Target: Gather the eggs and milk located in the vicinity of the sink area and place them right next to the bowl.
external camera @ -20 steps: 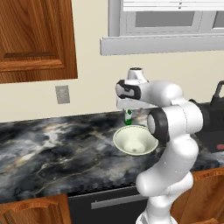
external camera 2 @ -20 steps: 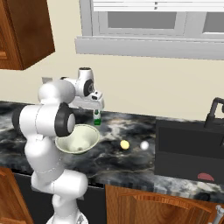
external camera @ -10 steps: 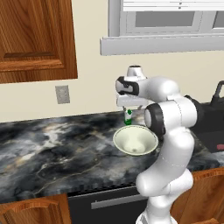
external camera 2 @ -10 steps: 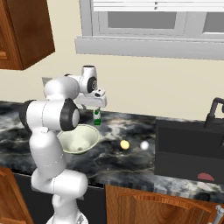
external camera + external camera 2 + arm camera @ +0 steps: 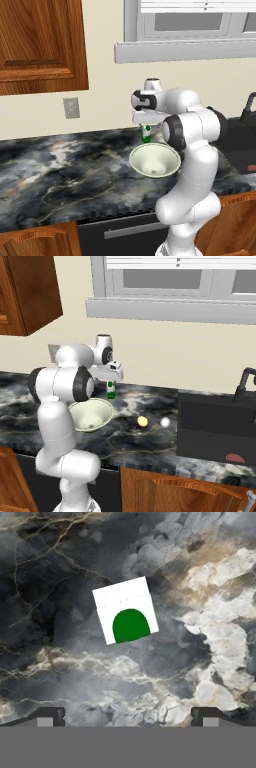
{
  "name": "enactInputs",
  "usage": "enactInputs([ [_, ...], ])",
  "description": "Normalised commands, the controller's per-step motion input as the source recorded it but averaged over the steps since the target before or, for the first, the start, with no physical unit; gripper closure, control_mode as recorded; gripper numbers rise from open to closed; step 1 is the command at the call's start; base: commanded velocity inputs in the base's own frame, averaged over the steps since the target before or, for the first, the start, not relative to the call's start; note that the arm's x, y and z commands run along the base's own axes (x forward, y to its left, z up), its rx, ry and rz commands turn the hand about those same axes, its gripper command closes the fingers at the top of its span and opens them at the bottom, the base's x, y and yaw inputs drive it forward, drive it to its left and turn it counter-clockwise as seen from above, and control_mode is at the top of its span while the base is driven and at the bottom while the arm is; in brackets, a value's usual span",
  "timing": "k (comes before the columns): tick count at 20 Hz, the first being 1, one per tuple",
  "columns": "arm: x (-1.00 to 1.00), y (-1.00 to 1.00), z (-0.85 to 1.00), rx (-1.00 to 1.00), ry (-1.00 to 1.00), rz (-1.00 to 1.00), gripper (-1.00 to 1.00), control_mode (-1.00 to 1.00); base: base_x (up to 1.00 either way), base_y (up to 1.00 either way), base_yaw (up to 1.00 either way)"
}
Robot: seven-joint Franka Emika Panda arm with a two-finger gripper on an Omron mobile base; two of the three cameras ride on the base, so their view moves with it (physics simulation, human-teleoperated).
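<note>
The milk (image 5: 127, 612), a white carton with a green mark, stands on the dark marble counter just behind the bowl (image 5: 155, 161), close to the wall. From above it lies well ahead of my fingertips (image 5: 50, 716), apart from them. My gripper (image 5: 146, 123) hangs over the counter to one side of the milk (image 5: 146, 133) with its jaws open and nothing between them. In the right base view the gripper (image 5: 111, 379) appears just above the milk (image 5: 111, 390), and the bowl (image 5: 85, 408) lies in front. Two eggs rest on the counter right of the bowl, a yellowish one (image 5: 143, 421) and a whiter one (image 5: 165, 422).
A black sink (image 5: 215, 426) with a dark faucet (image 5: 244, 385) fills the counter to the right of the eggs. The wall and a window sill (image 5: 170, 310) rise behind the milk. A wall outlet (image 5: 71, 107) and wooden cabinet (image 5: 40, 45) are at the left.
My hand has moved further out towards the wall and the arm has straightened a little. The milk, bowl and eggs stay where they were.
</note>
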Motion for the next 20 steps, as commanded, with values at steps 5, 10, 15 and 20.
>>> enactInputs([
  [5, 0.27, 0.00, -0.16, 0.00, 0.00, 0.00, -1.00, -1.00, 0.00, 0.00, 0.00],
  [10, 0.38, 0.00, 0.00, 0.00, 0.02, 0.00, -1.00, -1.00, 0.00, 0.00, 0.00],
  [15, 0.38, 0.00, 0.00, 0.00, 0.01, 0.00, -1.00, -1.00, 0.00, 0.00, 0.00],
  [20, 0.27, 0.00, -0.01, 0.00, 0.00, 0.00, -1.00, -1.00, 0.00, 0.00, 0.00],
])
